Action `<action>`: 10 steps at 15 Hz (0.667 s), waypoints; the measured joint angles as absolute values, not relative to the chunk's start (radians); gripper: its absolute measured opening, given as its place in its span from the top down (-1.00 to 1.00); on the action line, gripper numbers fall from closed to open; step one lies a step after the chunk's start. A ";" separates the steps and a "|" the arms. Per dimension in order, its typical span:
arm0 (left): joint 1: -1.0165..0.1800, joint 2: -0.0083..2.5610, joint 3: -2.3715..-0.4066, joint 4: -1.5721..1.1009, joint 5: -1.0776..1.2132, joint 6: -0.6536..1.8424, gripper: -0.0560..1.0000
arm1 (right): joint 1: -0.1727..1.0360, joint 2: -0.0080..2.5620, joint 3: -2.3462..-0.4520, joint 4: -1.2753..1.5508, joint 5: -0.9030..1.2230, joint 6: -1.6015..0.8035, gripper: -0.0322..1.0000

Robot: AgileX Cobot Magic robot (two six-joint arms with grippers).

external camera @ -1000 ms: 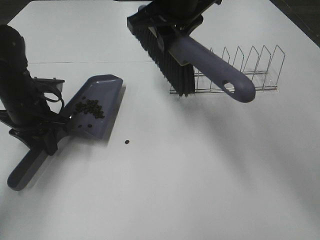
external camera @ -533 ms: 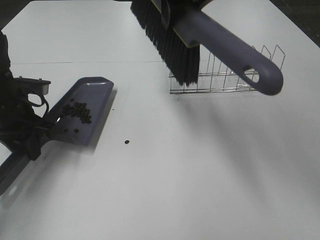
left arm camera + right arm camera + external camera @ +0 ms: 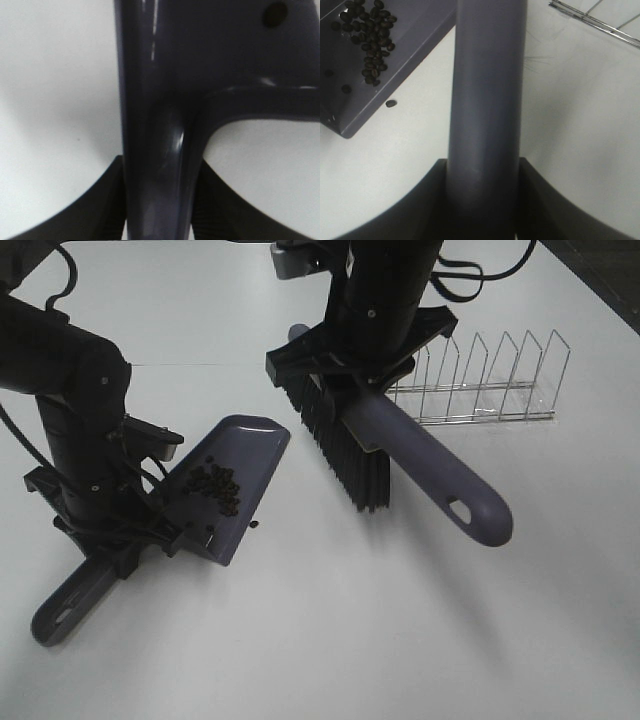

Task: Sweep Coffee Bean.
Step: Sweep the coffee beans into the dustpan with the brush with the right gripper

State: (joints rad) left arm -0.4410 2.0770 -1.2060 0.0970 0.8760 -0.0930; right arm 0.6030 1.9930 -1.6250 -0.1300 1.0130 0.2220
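Right gripper point(image 3: 482, 200) clamping brush point(image 3: 487, 90), wrist view shows coffee bean point(image 3: 391, 103) outside dustpan point(image 3: 420, 45)

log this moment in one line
left end effector: shut on dustpan | right end effector: shut on brush | coffee beans: most in dustpan | stray bean: on table beside dustpan

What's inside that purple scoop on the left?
A loose cluster of coffee beans lies in the dustpan, with a few scattered singles. One stray bean sits on the table just off its edge. The left hand hides the pan's rear corner.
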 joint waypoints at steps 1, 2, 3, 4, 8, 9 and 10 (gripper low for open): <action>-0.455 2.088 -1.218 0.095 0.885 -0.093 0.30 | 0.603 2.026 -1.625 -0.130 0.992 0.223 0.28; -0.459 2.092 -1.226 0.085 0.890 -0.093 0.30 | 0.603 2.054 -1.624 -0.130 0.968 0.223 0.28; -0.459 2.096 -1.229 0.074 0.895 -0.093 0.30 | 0.603 2.083 -1.622 -0.127 0.947 0.223 0.28; -0.459 2.097 -1.229 0.072 0.898 -0.093 0.30 | 0.603 2.112 -1.620 -0.112 0.926 0.223 0.28; -0.459 2.097 -1.229 0.068 0.902 -0.093 0.30 | 0.603 2.190 -1.620 0.016 0.779 0.222 0.28; -0.459 2.097 -1.229 0.068 0.903 -0.093 0.30 | 0.603 2.197 -1.620 0.061 0.746 0.208 0.28; -0.459 2.097 -1.229 0.068 0.905 -0.093 0.30 | 0.603 2.203 -1.620 0.106 0.713 0.183 0.28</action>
State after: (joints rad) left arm -0.4590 2.0970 -1.2290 0.0680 0.9050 -0.0930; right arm 0.6030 2.2030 -1.6200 0.1060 0.7130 0.1830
